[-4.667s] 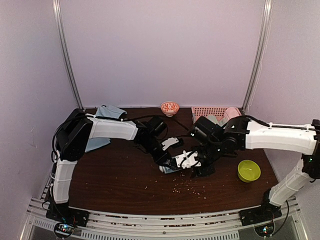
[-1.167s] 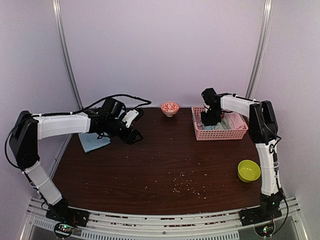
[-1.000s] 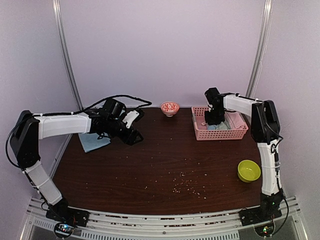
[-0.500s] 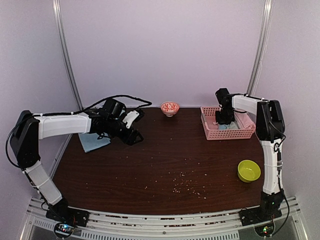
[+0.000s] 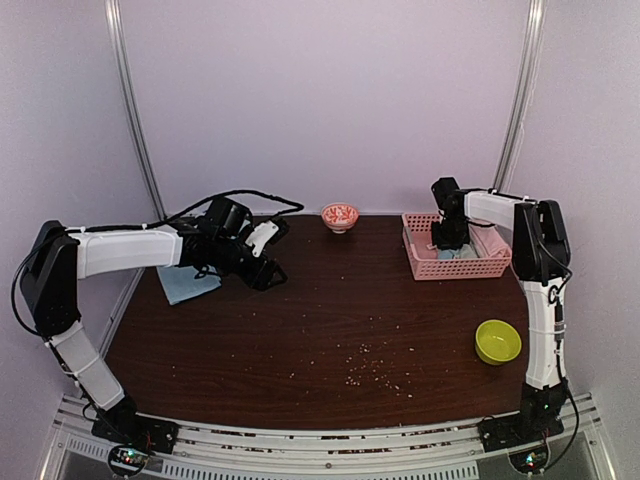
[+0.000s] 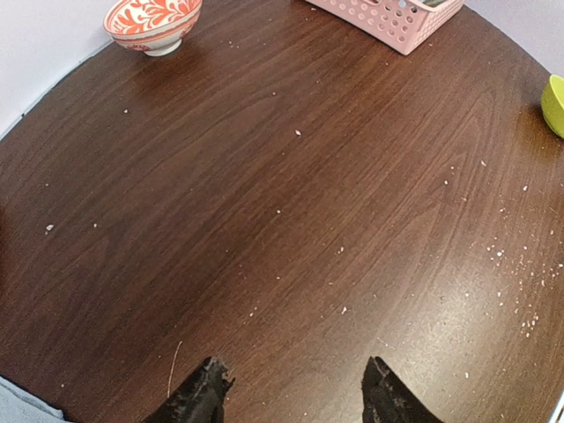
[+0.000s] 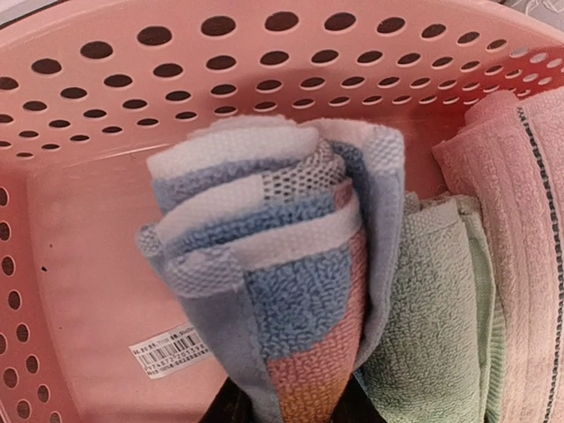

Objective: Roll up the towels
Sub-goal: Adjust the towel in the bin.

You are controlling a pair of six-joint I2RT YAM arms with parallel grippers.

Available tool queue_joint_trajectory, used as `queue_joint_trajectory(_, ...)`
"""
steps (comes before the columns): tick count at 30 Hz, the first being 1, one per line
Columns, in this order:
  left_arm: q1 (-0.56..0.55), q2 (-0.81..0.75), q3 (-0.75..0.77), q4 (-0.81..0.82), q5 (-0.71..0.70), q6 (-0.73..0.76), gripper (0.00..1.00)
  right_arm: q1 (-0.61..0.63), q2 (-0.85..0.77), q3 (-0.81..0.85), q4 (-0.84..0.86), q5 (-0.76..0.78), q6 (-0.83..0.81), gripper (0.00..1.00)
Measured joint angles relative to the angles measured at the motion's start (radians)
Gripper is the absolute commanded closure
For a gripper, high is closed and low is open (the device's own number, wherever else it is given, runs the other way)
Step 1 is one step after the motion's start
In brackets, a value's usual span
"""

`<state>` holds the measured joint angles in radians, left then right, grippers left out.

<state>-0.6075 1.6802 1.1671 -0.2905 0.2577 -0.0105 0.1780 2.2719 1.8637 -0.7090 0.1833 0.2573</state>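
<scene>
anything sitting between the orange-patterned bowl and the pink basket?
Nothing: only bare tabletop separates the orange-patterned bowl from the pink basket, seen in the top external and left wrist views.

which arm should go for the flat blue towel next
Left. The left pincer is open beside the flat blue towel on the left; the right pincer is far off inside the pink basket, closed on a rolled towel.

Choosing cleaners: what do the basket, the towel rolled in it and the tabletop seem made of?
The basket looks like smooth pink moulded plastic, with rows of round holes. The rolled towel looks like looped terry cloth with a fuzzy pile. The tabletop shows dark wood grain and a slight sheen; whether solid wood or laminate is unclear.
</scene>
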Motion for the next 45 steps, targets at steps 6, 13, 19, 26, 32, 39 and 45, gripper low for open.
queue_joint_trajectory(6, 0.000, 0.000, 0.000, -0.002, 0.005, 0.000, 0.46, -0.002, -0.002, -0.004, 0.007, -0.003, -0.011, 0.67)
queue_joint_trajectory(13, 0.000, 0.000, 0.000, -0.002, 0.012, 0.000, 0.46, -0.007, -0.006, -0.011, 0.007, -0.011, -0.021, 0.57)
queue_joint_trajectory(19, 0.000, 0.000, 0.000, -0.003, 0.017, 0.000, 0.46, -0.010, -0.026, -0.023, 0.001, -0.022, -0.024, 0.52)
queue_joint_trajectory(26, 0.000, 0.000, 0.000, -0.003, 0.027, 0.000, 0.46, -0.013, -0.063, -0.031, -0.009, -0.027, -0.026, 0.47)
queue_joint_trajectory(32, 0.000, 0.000, 0.000, -0.003, 0.035, 0.000, 0.47, -0.013, -0.072, -0.039, -0.010, -0.031, -0.027, 0.46)
queue_joint_trajectory(39, 0.000, 0.000, 0.000, -0.003, 0.038, 0.000, 0.47, -0.013, -0.059, -0.043, -0.008, -0.034, -0.046, 0.44)
queue_joint_trajectory(45, 0.000, 0.000, 0.000, -0.003, 0.040, 0.000, 0.47, -0.014, -0.056, -0.043, -0.008, -0.053, -0.059, 0.25)
